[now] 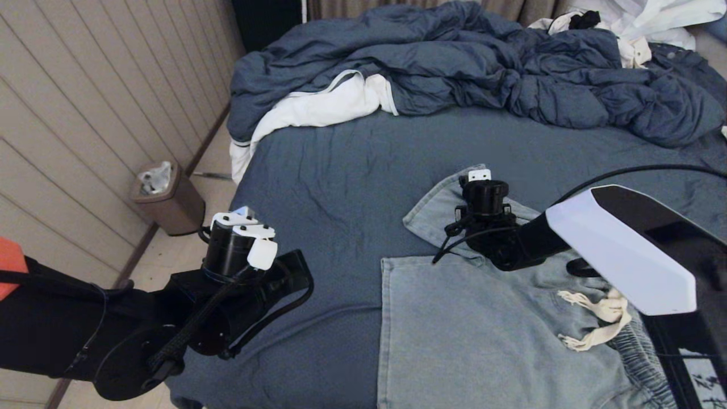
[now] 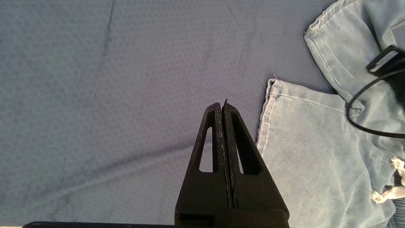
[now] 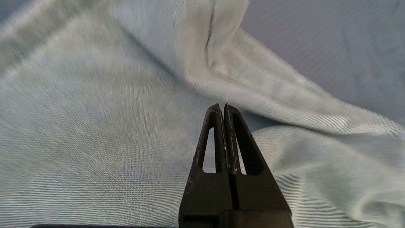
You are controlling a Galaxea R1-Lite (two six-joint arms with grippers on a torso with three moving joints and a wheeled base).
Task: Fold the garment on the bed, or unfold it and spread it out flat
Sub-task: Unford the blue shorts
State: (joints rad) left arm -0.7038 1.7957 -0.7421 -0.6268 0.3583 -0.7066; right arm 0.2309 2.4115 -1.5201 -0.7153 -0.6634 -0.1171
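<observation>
The light blue shorts [image 1: 454, 329] lie on the dark slate-blue bed [image 1: 341, 187], near its front right. The near leg is spread flat; the far leg [image 1: 437, 210] is creased and angled away. The cream drawstring [image 1: 596, 318] lies loose by the ribbed waistband at the right. My right gripper [image 3: 223, 106] hovers low over the far leg's fabric [image 3: 95, 126], shut with nothing between its fingers. My left gripper [image 2: 221, 104] is shut and empty above bare sheet, just left of the near leg's hem [image 2: 269, 104]. The left arm [image 1: 238, 255] stands at the bed's front left.
A puffy dark blue duvet [image 1: 454, 57] is heaped across the back of the bed, with a white cloth with dark trim [image 1: 318, 108] at its left end. More white clothing [image 1: 653, 23] lies at the far right. A brown bin [image 1: 167, 199] stands on the floor by the wall.
</observation>
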